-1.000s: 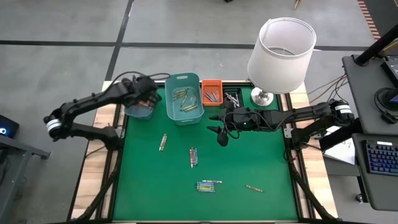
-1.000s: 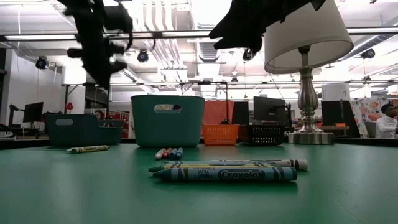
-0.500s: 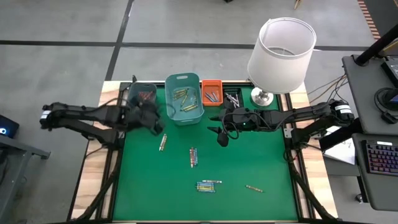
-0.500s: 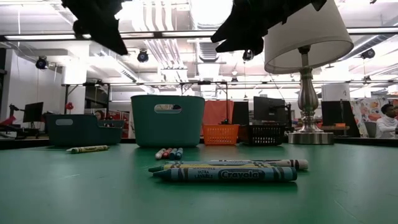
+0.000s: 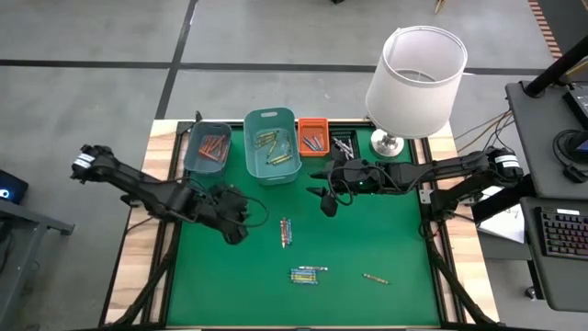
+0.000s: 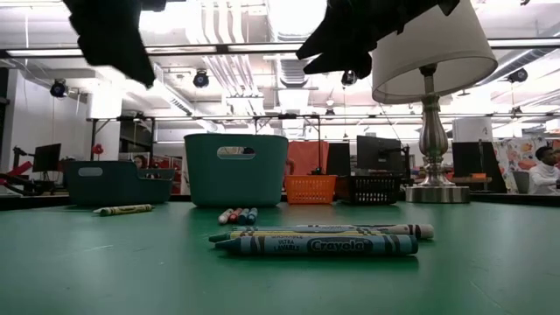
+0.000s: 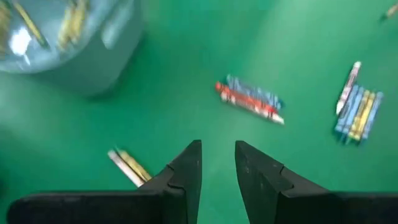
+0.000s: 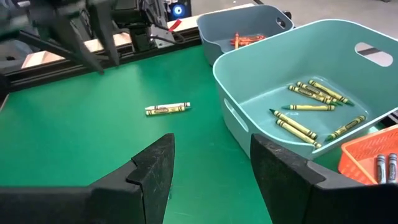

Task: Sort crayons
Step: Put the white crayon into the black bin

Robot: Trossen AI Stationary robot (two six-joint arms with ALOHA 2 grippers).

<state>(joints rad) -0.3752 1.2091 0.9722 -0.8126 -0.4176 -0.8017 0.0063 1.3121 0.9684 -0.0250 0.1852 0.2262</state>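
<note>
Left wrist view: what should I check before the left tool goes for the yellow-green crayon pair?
1. Left tool empty, jaws apart: ok.
2. Yellow-green paper-wrapped crayon pair lined up between the jaws: not ok, it lies off to one side.
3. Pair lying apart from other crayons: ok.
4. Large teal plastic bin with yellow-green crayons unobstructed: ok.
5. Right tool clear of the left tool: ok.
6. Left tool's height above the mat: ok, well above it.
</note>
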